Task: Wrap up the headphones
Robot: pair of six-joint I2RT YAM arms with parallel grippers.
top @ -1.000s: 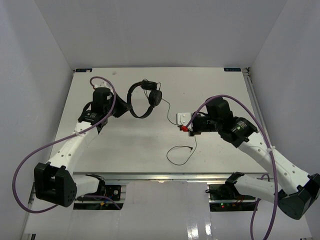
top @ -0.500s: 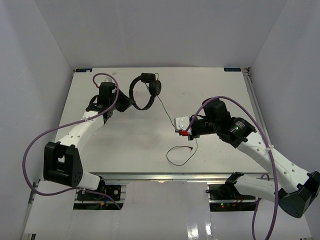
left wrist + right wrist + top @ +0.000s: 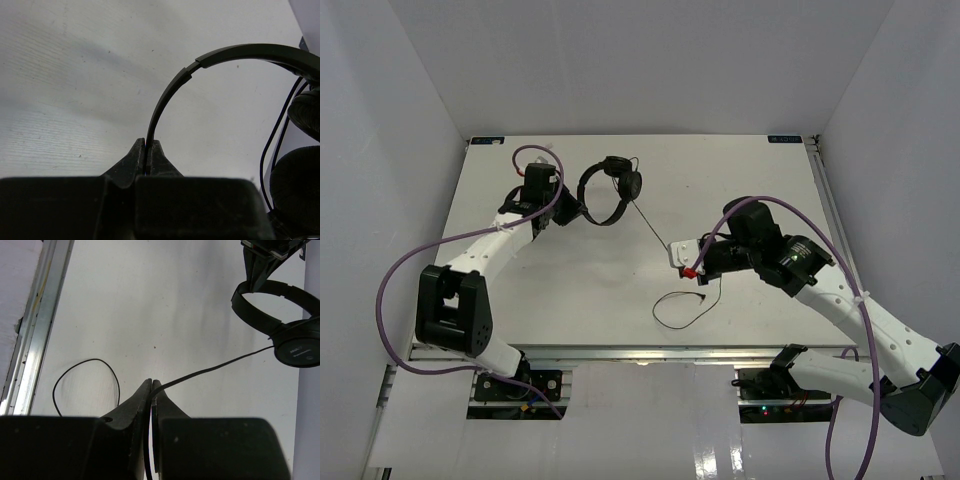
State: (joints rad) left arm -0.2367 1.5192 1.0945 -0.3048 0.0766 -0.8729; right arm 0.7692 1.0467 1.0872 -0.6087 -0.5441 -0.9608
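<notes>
The black headphones [image 3: 592,200] hang at the back left of the table, the two earcups [image 3: 626,182] close together. My left gripper [image 3: 570,208] is shut on the thin headband [image 3: 165,95], which arches up from between its tips [image 3: 148,147]. The cord [image 3: 652,222] runs straight from the earcups to my right gripper [image 3: 682,258], which is shut on it [image 3: 151,385]. Past that grip, the cord's free end lies in a loop [image 3: 678,308] on the table. In the right wrist view the headphones [image 3: 270,305] and the cord [image 3: 215,367] show ahead.
A metal rail [image 3: 640,352] runs along the table's near edge, also in the right wrist view [image 3: 30,340]. White walls close in the left, right and back. Thick purple cables [image 3: 395,290] arc over both arms.
My left arm has lowered the headphones a little. The right gripper has drawn slightly nearer, and the cord between the two now runs straight.
</notes>
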